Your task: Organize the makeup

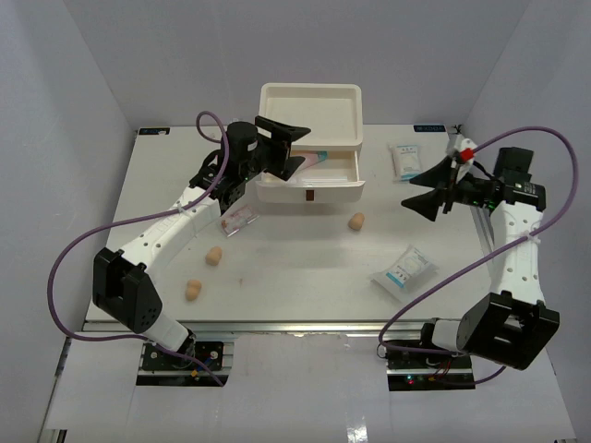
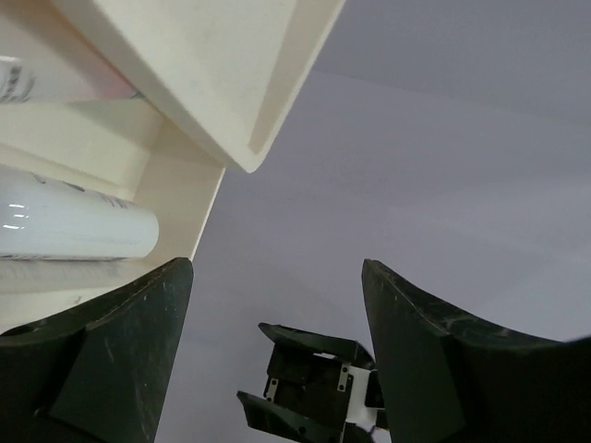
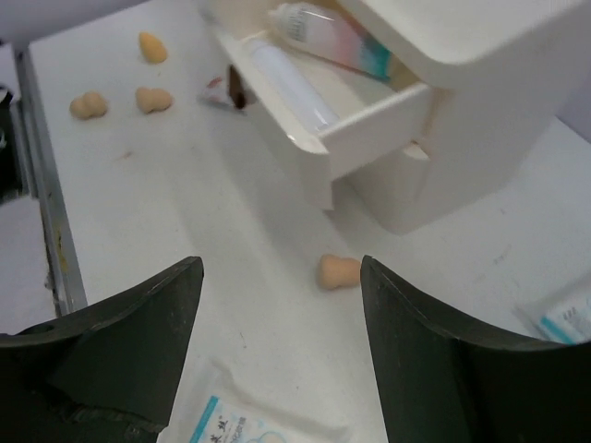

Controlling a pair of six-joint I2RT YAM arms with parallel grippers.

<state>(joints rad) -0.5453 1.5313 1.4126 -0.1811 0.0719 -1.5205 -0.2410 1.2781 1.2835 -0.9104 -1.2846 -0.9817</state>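
Observation:
The white drawer box [image 1: 310, 118] stands at the back middle with its lower drawer [image 1: 312, 189] pulled out. A white bottle [image 2: 74, 226] and a pink-and-teal tube [image 3: 325, 35] lie in the drawer. My left gripper [image 1: 297, 146] hovers open over the drawer's left end, holding nothing. Out to the right, my right gripper [image 1: 417, 189] is open and empty above the table. One tan sponge [image 1: 356, 221] lies in front of the drawer, two more [image 1: 213, 256] [image 1: 193, 291] at the front left. White-blue sachets [image 1: 404, 159] [image 1: 404, 270] lie on the right. A clear pink packet [image 1: 238, 220] sits under the left arm.
The left arm reaches diagonally across the table's left half, over the pink packet. The box's top tray [image 1: 310, 103] shows nothing inside. Purple cables loop out on both sides. The table's metal front rail [image 1: 295, 325] runs just ahead of the arm bases.

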